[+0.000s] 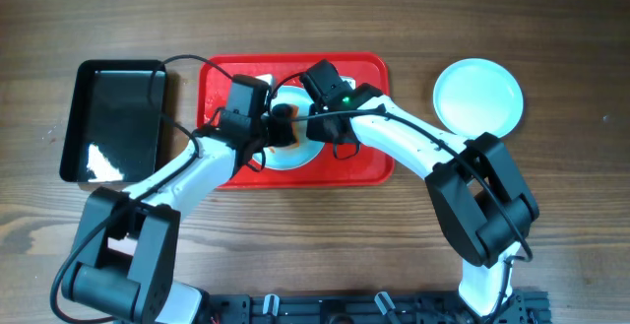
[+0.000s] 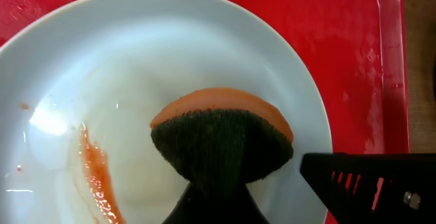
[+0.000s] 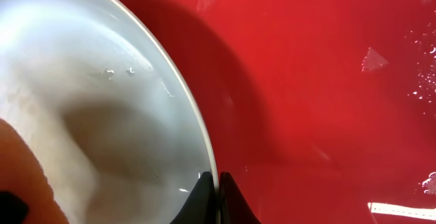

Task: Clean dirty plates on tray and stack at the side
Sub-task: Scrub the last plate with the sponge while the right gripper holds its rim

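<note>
Wood-grain table [image 1: 315, 9], both arms meeting over its middle. Left gripper [image 2: 208, 200] is clamped narrow on an orange sponge [image 2: 221, 135], dark scouring face toward the wrist camera, over the plate [image 2: 170, 47]; contact hard to confirm. Right gripper [image 3: 218, 195] is pinched onto that plate's rim, steadying it. Plate sits on the red tray [image 3: 320, 81], toward its near edge. Orange smear [image 2: 95, 173] lies on the plate floor beside the sponge, clear of it.

Judgement: scrubbing step, mid-task. Press the sponge flat, sweep across the smear, and keep the rim pinch firm so the plate doesn't skate.

Clean plate [image 1: 478, 97] sits off-tray, right. Black bin [image 1: 116, 117] left.
</note>
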You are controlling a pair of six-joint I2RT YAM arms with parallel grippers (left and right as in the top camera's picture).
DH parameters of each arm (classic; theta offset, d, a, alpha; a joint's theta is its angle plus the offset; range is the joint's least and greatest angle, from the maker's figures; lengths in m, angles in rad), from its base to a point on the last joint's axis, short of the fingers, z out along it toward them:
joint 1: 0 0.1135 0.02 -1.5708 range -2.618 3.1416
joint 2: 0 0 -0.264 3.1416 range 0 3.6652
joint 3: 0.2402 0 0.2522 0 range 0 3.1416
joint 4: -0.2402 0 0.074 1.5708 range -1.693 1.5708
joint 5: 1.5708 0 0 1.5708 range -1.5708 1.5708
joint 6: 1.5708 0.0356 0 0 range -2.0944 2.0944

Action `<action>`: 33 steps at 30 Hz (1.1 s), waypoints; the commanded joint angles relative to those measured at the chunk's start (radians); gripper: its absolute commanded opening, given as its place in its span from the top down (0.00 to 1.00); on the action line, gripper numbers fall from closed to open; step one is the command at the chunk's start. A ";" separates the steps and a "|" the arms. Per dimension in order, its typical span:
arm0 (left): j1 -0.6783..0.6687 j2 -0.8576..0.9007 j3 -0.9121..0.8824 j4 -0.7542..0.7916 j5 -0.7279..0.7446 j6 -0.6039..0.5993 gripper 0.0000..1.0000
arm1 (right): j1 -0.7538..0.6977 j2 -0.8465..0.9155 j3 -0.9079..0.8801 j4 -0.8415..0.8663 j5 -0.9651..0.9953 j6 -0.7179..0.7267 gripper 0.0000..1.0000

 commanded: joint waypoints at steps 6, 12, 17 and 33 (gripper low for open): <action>-0.015 0.010 -0.006 0.006 -0.030 -0.036 0.96 | 0.009 0.019 0.011 0.021 -0.005 0.031 0.96; -0.017 0.035 -0.006 0.006 -0.050 -0.037 0.96 | 0.009 0.019 0.011 0.021 -0.005 0.033 0.96; -0.017 0.072 -0.006 0.007 -0.082 -0.038 0.96 | 0.009 0.032 0.011 0.030 -0.008 0.033 0.96; -0.016 0.188 -0.006 0.035 -0.242 -0.054 0.96 | 0.009 0.034 -0.018 0.074 -0.035 0.033 0.96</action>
